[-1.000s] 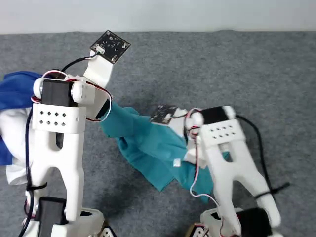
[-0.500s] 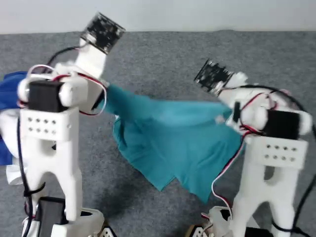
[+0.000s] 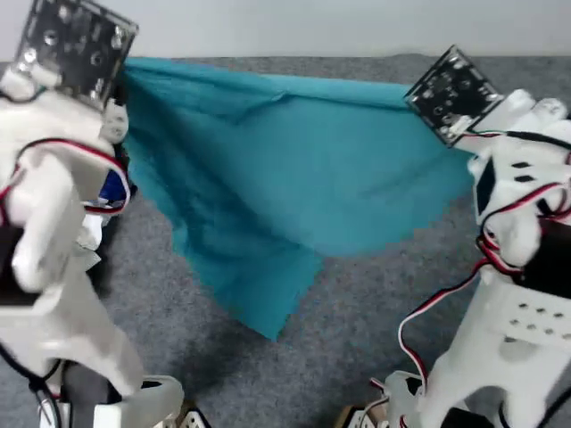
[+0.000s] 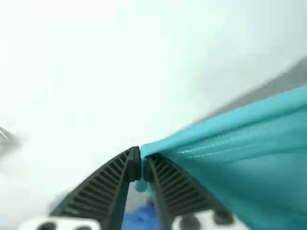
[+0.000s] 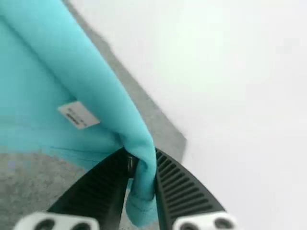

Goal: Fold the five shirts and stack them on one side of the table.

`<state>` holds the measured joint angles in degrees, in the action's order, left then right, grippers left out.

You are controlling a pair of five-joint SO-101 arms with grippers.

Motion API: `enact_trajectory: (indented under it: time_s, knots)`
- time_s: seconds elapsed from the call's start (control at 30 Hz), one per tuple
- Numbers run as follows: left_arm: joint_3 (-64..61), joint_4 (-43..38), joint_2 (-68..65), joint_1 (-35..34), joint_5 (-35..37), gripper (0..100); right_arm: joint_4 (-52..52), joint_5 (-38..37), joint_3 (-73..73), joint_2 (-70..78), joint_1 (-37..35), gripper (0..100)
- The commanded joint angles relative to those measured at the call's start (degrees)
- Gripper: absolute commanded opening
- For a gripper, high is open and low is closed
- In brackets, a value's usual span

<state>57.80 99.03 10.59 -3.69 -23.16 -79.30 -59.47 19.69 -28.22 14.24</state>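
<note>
Because your left hand (image 4: 140,160) and right hand (image 5: 141,160) pinch only thin edges of the teal fabric shirt (image 3: 285,178), pulling wider may slip one free.

The left arm (image 3: 53,232) and right arm (image 3: 522,308) were built of white moulded plastic and strung with red, white and black cables (image 3: 496,254). A dark circuit board (image 3: 76,40) studded with small components was mounted at each wrist. Small round holes (image 3: 535,316) were seen in the right arm's plate. The left tool (image 4: 141,163) and right tool (image 5: 141,160) were fitted with black ribbed fingers (image 4: 110,182).
</note>
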Motion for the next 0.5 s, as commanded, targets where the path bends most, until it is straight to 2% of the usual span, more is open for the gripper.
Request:
enact_trajectory:
  time_s: [0.0, 0.3, 0.47]
  knots:
    - [6.29, -1.93, 1.85, -0.70, -4.57, 0, 1.45, 2.37, 4.48, -0.31, 3.74, 1.0]
    - [16.75, -2.11, 2.37, -0.70, -15.21, 0, 0.92, 2.55, 11.43, -0.48, 4.44, 1.0]
    - [18.07, -10.46, 2.29, -1.05, -16.09, 0, 0.40, 4.75, 13.98, -0.48, 4.44, 1.0]
